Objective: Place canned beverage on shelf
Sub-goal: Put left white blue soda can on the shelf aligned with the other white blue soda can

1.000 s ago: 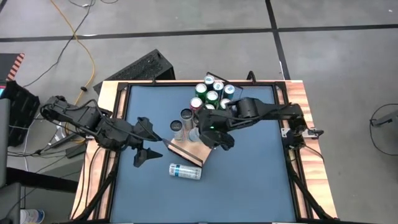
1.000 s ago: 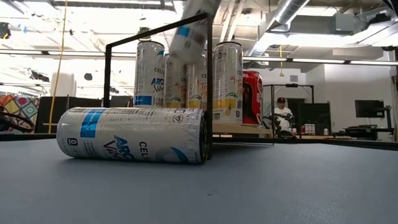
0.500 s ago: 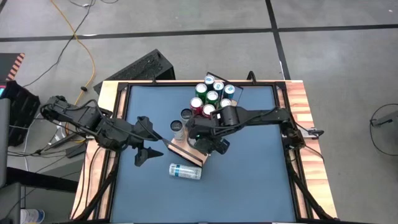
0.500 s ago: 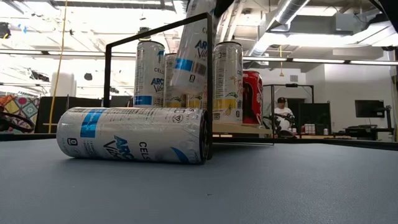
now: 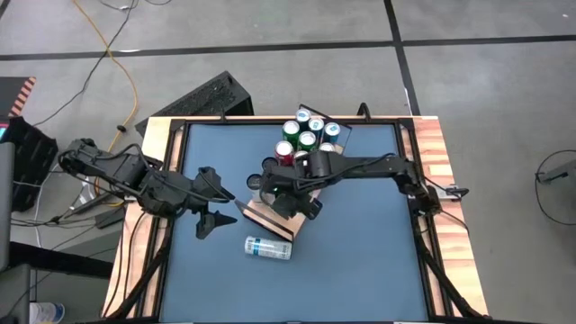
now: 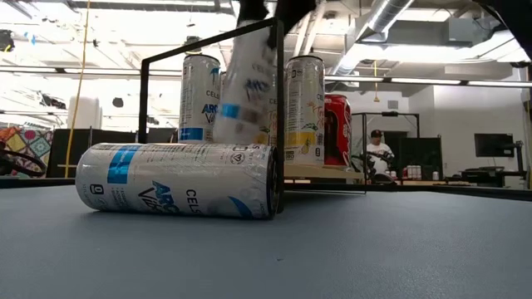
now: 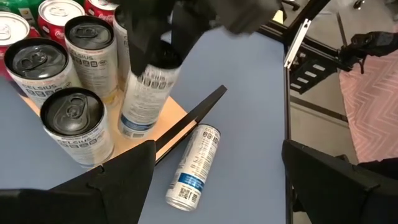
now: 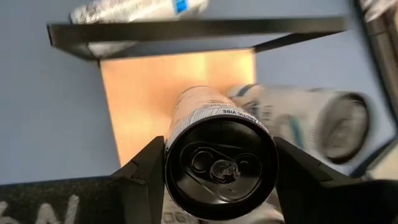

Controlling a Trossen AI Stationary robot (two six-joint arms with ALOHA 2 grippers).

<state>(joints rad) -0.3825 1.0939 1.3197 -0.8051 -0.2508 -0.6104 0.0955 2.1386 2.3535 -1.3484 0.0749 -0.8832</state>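
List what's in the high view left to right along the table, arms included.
Left hand, open over bare blue table → lying can → shelf with the right hand above it holding a can → cluster of standing cans → right arm's base.

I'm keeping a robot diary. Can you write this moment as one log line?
right gripper: shut on white can, above shelf | left gripper: open, waiting | spare can: lying on table
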